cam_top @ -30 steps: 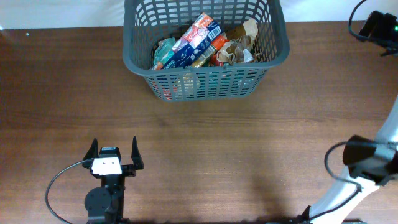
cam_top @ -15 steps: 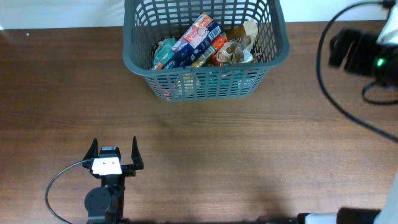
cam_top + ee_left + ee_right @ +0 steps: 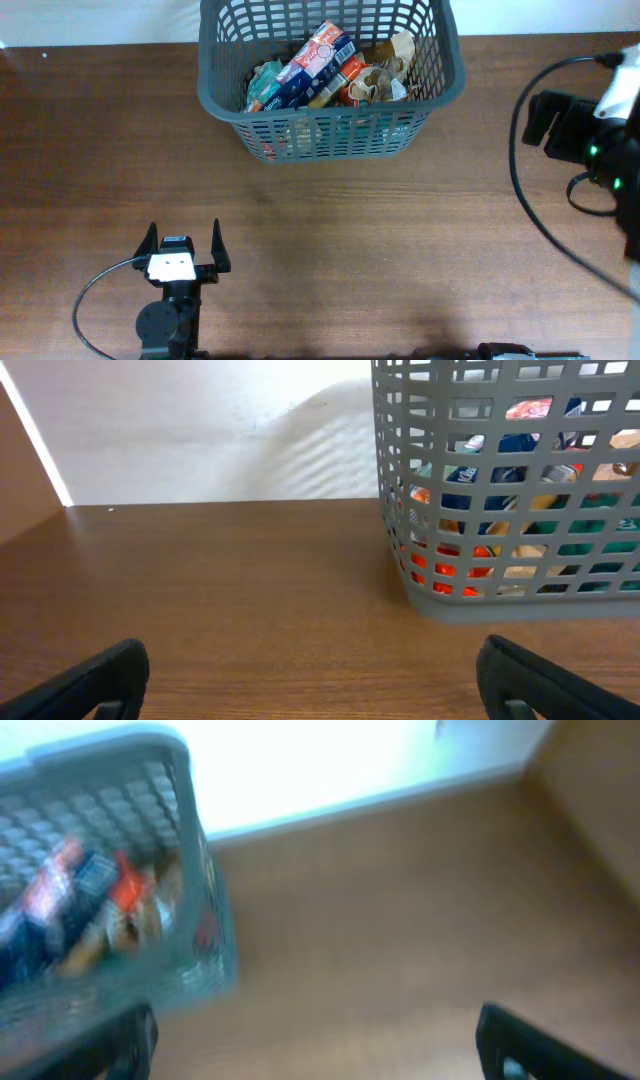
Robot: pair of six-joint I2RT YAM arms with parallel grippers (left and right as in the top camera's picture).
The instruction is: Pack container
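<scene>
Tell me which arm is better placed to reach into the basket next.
Probably the right. The right gripper, open and empty, hangs off the grey basket's right end; the left gripper, also open, sits farther back, near the table's front edge.

My brown wooden table (image 3: 400,250), seen from above
Dark grey slotted plastic basket (image 3: 330,135) holds colourful packets (image 3: 315,62); left gripper (image 3: 184,233) spread wide.
</scene>
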